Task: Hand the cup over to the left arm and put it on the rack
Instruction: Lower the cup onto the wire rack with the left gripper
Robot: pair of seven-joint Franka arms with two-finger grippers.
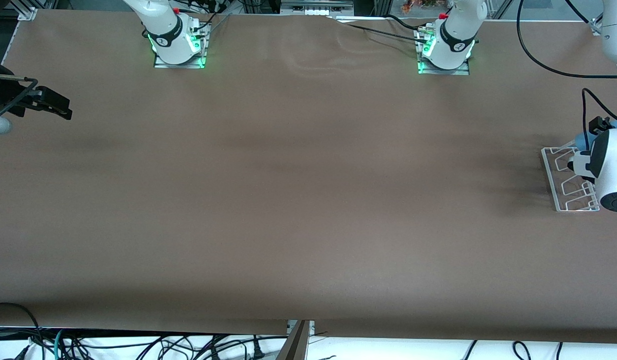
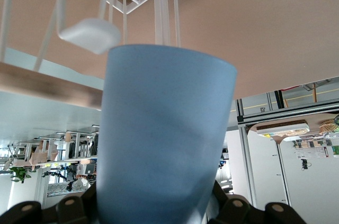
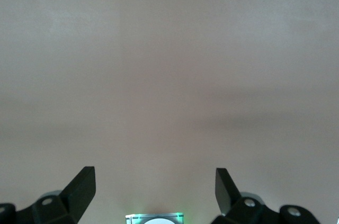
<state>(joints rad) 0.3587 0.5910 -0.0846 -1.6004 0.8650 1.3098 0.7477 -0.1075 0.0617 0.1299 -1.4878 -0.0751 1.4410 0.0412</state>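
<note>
Table (image 1: 288,200): bare brown top fills the frame's lower part. My right gripper (image 1: 56,105), upper left edge, waits with jaws spread, holding nothing. My left gripper (image 2: 159,211), right edge, clamps the cup (image 2: 164,139) over the rack (image 1: 563,192).

The brown bench (image 1: 298,200) lies open between both arms. At the left arm's end, the white wire rack (image 1: 563,192) with its upright prongs crowds the left gripper (image 2: 159,211), whose jaws grip the blue cup (image 2: 164,139).
</note>
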